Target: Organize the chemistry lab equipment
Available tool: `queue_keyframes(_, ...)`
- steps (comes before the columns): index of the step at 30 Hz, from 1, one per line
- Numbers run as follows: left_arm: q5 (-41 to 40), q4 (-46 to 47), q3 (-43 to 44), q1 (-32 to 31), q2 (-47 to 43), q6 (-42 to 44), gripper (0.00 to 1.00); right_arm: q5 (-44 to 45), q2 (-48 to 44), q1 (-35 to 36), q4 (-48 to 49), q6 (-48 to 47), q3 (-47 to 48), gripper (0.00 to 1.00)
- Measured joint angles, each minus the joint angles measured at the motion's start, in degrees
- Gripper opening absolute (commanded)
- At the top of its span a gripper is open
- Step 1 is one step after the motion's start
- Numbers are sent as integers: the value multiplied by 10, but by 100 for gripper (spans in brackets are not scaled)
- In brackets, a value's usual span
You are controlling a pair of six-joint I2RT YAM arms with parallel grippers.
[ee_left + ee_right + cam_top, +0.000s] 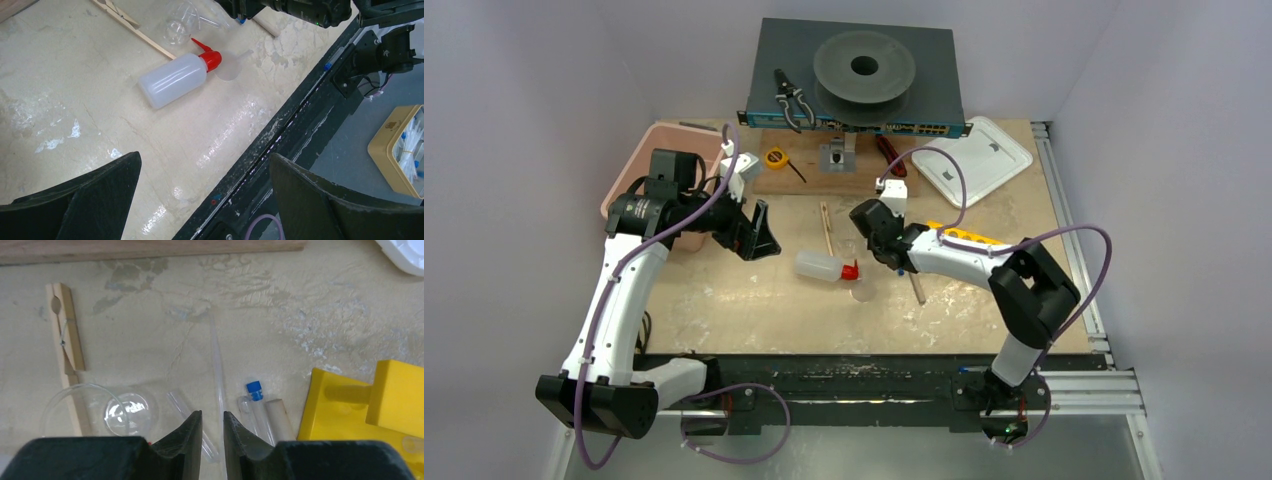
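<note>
The translucent white squeeze bottle [817, 266] with a red cap lies on its side mid-table; it also shows in the left wrist view [172, 81]. A small clear round dish [129, 413] lies next to a wooden clip [65, 335]. A blue-capped tube [257, 401], a clear tube [184, 406], a thin clear pipette [216, 360] and a wooden stick [278, 418] lie beside a yellow rack [370, 407]. My right gripper [212, 413] hovers over these tubes, jaws a narrow gap apart, holding nothing. My left gripper [205, 165] is wide open and empty, left of the bottle.
A pink bin [646, 160] stands at the far left and a white lid [974, 155] at the far right. A wooden board [819, 178], yellow tape measure [775, 157], pliers [792, 100] and a dark box with a spool [864, 70] are at the back.
</note>
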Motion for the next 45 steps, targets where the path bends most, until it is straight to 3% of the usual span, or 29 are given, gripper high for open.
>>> queue_keyframes(8, -3, 0, 0, 0, 6, 9, 100, -14, 18, -11, -16, 19, 0, 25)
queue_keyframes(19, -3, 3, -8, 0, 14, 10, 100, -43, 23, -11, 11, 19, -40, 26)
queue_keyframes(39, -11, 4, -9, 0, 18, 10, 100, -68, 86, 8, 52, -23, -15, 27)
queue_keyframes(41, -13, 4, -9, 0, 18, 11, 100, -73, 89, 8, 57, -26, -11, 24)
queue_keyframes(45, -14, 4, -9, 0, 18, 10, 100, -76, 90, 8, 62, -26, -11, 3)
